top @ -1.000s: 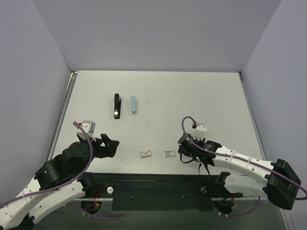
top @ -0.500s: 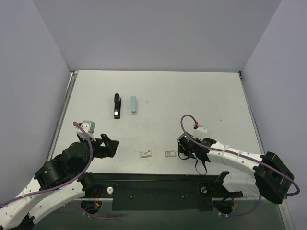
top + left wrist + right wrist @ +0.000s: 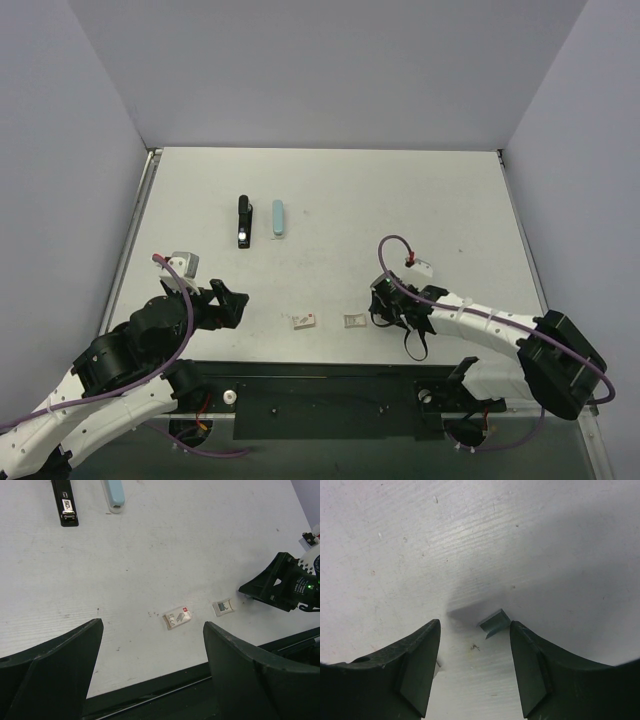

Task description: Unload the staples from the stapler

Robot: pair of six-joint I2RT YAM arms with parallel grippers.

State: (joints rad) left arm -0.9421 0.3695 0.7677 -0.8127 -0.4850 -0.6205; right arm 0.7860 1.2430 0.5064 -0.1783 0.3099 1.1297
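Observation:
The stapler lies at the far left of the table as a black body (image 3: 242, 221) (image 3: 65, 502) with a light blue piece (image 3: 278, 218) (image 3: 113, 492) beside it. A short strip of staples (image 3: 495, 622) rests on the table, just off the tip of my right gripper's right finger (image 3: 530, 665). My right gripper (image 3: 381, 306) (image 3: 475, 625) is open low over the table with nothing between its fingers. My left gripper (image 3: 231, 304) (image 3: 152, 625) stands wide open and empty near the front edge, well short of the stapler.
Two small white boxes (image 3: 304, 321) (image 3: 354, 320) lie near the front edge between the arms, the same boxes (image 3: 177, 618) (image 3: 223, 606) showing in the left wrist view. The black front rail (image 3: 330, 385) runs below them. The right arm's purple cable (image 3: 392, 250) loops above its wrist.
The right arm's elbow has swung left and the wrist has shifted slightly over the table. The left arm has not moved.

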